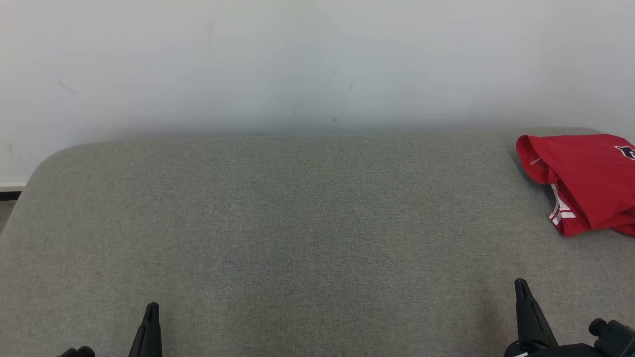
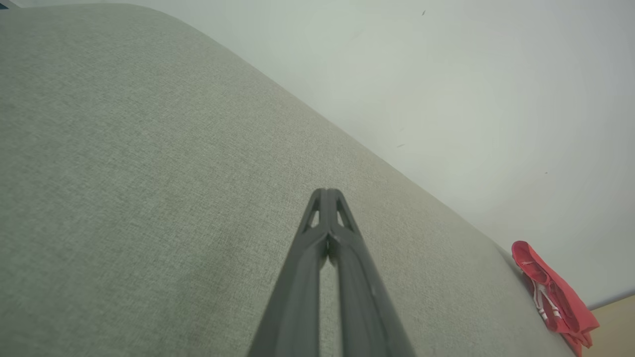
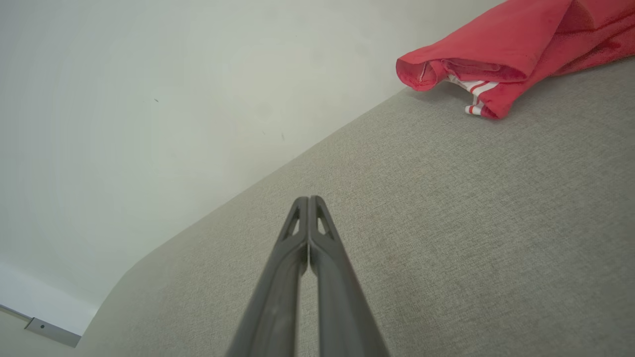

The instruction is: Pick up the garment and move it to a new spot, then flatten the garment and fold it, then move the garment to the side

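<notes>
The garment (image 1: 588, 183) is red with white stripes and lies folded at the far right of the grey fabric surface (image 1: 297, 223). It also appears at the lower right of the left wrist view as the garment (image 2: 553, 292), and at the top right of the right wrist view as the garment (image 3: 501, 54). My left gripper (image 1: 151, 310) rests at the lower left, shut and holding nothing; the same gripper (image 2: 326, 194) has its tips pressed together. My right gripper (image 1: 521, 286) sits at the lower right, shut and empty, well short of the garment; its tips (image 3: 308, 202) meet.
A pale wall (image 1: 297, 64) rises directly behind the surface. The surface's far left corner (image 1: 54, 156) is rounded, with a strip of floor and baseboard (image 1: 10, 191) beyond it. Wide bare fabric lies between the two grippers.
</notes>
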Motion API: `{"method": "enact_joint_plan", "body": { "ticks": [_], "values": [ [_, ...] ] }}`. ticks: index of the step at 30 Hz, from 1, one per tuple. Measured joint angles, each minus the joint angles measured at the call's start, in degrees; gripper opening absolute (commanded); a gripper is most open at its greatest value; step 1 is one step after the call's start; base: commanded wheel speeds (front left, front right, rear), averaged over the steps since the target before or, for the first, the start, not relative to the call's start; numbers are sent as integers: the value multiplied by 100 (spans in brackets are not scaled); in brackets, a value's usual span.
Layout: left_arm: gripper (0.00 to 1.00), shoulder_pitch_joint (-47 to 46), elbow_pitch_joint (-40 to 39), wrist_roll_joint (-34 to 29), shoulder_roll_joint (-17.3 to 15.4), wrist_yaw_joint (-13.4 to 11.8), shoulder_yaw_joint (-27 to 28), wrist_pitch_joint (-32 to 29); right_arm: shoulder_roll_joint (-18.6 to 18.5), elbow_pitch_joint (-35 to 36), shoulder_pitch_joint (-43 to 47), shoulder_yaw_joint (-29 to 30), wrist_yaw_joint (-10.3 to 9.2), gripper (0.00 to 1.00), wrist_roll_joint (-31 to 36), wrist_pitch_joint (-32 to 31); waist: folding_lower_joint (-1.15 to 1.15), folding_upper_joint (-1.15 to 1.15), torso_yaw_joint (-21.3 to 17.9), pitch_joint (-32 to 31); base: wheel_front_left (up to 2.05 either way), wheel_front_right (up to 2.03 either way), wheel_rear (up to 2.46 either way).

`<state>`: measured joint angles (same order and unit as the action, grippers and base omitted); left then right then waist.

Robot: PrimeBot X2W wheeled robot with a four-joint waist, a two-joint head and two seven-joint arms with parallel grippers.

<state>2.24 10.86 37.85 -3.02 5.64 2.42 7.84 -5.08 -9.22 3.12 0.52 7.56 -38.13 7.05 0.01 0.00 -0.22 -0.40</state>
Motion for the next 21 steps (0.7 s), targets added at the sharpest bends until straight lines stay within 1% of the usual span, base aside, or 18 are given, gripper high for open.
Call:
{"method": "enact_joint_plan", "body": {
  "ticks": [21],
  "values": [
    [0,-250,101,1592,3,51,114,-430,2,-140,-285,96,0,0,-1660,-328,0,0,5,11,0,0,0]
  ]
}}
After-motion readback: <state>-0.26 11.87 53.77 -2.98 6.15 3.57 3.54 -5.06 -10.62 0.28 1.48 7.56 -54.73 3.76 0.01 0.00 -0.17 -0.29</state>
